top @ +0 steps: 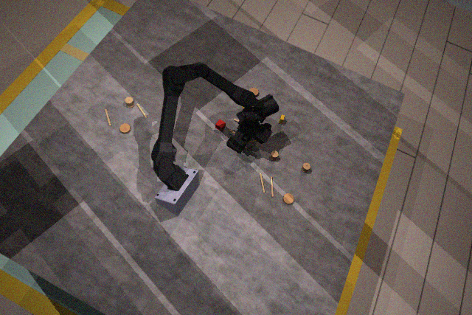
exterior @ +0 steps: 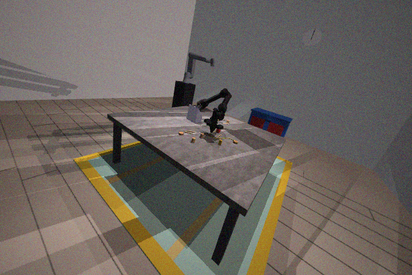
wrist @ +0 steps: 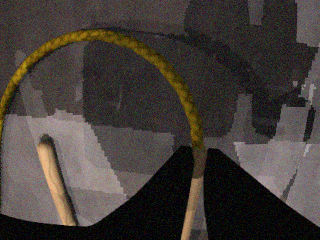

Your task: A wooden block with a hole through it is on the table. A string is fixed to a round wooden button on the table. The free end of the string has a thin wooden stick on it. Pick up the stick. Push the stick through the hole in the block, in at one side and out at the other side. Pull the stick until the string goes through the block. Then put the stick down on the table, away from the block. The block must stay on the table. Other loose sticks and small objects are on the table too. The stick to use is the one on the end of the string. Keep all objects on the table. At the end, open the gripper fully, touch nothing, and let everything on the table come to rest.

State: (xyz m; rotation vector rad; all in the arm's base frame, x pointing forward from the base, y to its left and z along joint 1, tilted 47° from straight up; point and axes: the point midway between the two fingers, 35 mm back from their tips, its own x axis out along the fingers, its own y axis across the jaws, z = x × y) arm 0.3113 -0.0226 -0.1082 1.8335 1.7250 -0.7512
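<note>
1. Table [top: 213, 243] [exterior: 212, 155] bears everything you need, and your black arm [top: 166, 116] [exterior: 229, 97] reaches across it, bent down over the cluster of small parts.
2. Your gripper [top: 249, 144] [exterior: 212, 131] [wrist: 198, 158] is clenched on the tethered stick [wrist: 192, 205], catching it close to the end where the string joins. Count the grasp as done.
3. You cannot make out the block with the hole: no opening shows in any view, and part of the work area is hidden under the wrist. A red cube [top: 220, 125] [exterior: 218, 130] sits near the gripper, but you cannot tell its role.
4. Your round wooden button [top: 254, 91] [exterior: 235, 142] lies on the table, partly covered by the arm from above.
5. The yellow string [exterior: 228, 138] [wrist: 90, 35] arches in the wrist view and meets the held stick at the fingertips. Nothing you can see shows it running through a hole, so threading looks undone, though the hidden block keeps you from being sure.
6. A loose stick [wrist: 57, 185] lies apart from the held one; leave it alone.
7. Still ahead, as you would judge it: insertion, drawing the string through, setting the stick down away from the block, then opening fully, clear of everything.
</note>
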